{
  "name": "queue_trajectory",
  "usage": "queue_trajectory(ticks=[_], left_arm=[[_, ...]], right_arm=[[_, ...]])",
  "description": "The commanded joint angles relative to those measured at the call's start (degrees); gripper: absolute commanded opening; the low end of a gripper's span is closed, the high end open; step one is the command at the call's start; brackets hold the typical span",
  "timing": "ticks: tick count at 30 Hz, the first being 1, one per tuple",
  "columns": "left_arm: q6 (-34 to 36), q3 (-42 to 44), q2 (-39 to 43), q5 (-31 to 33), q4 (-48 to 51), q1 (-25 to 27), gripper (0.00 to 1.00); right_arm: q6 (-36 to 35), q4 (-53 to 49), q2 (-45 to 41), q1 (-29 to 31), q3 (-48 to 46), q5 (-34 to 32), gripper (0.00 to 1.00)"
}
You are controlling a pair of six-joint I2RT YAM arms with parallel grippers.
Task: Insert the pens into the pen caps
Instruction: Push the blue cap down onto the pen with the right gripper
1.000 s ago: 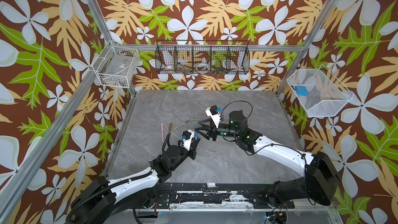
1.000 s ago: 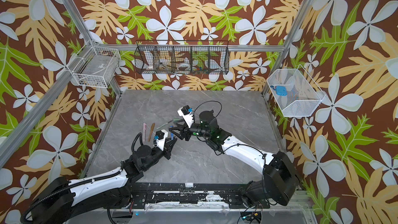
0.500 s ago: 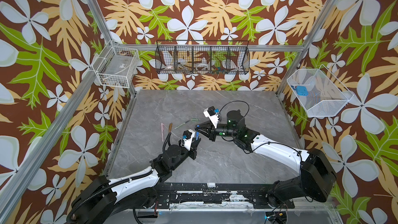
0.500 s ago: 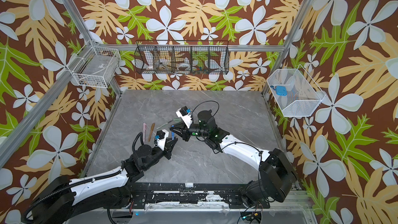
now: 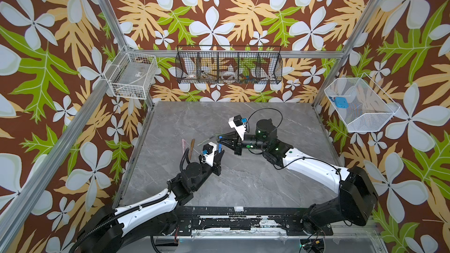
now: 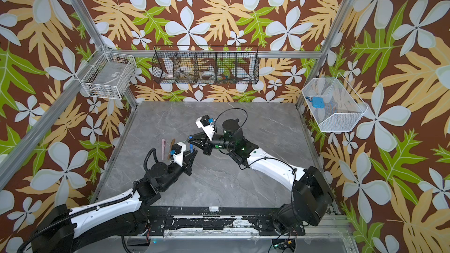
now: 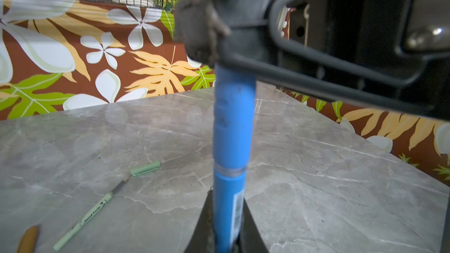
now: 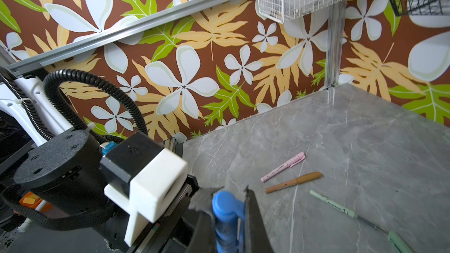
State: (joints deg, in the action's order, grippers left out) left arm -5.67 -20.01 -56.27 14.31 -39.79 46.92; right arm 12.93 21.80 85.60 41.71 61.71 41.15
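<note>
My left gripper (image 7: 227,195) (image 5: 219,153) is shut on the blue pen (image 7: 230,215), holding it above the table. The blue pen cap (image 8: 227,211) (image 7: 232,118) sits over the pen's far end. My right gripper (image 8: 232,191) (image 5: 220,138) is shut on that cap, tip to tip with the left gripper. On the table lie a pink pen (image 8: 283,166) and a brown pen (image 8: 293,182), each with its cap on. The green pen (image 7: 85,220) lies bare, its dark tip pointing at the loose green cap (image 7: 145,168).
The grey marble table (image 5: 243,186) is walled on three sides. Above its back edge hangs a black wire basket (image 5: 229,65), and on the left wall a white wire basket (image 5: 131,76). On the right wall hangs a white mesh bin (image 5: 360,105).
My right gripper has gone from open to shut on the blue cap and has shifted slightly left toward the left gripper. The left gripper has risen a little with the blue pen.
</note>
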Motion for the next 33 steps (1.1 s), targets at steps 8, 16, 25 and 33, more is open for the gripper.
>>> queue_trajectory(ticks=[8,16,25,33], left_arm=[[7.1,-5.5,-4.3,-0.2,-29.6,-2.9,0.0],[4.8,-7.1,-4.1,-6.0,-34.3,-5.6,0.0],[0.6,-7.3,-4.0,-11.7,-31.0,-6.3,0.0],[1.8,-8.5,-4.0,-16.9,-23.2,-7.6,0.0]], right_arm=[[-2.4,-14.2,-0.3,0.2,-1.1,2.8,0.0],[-2.1,-14.1,0.0,0.2,-3.0,1.0,0.0],[-2.9,-15.0,0.8,0.2,-3.0,-0.3,0.0],[1.6,-7.3,-3.7,-2.1,-6.1,-1.7,0.0]])
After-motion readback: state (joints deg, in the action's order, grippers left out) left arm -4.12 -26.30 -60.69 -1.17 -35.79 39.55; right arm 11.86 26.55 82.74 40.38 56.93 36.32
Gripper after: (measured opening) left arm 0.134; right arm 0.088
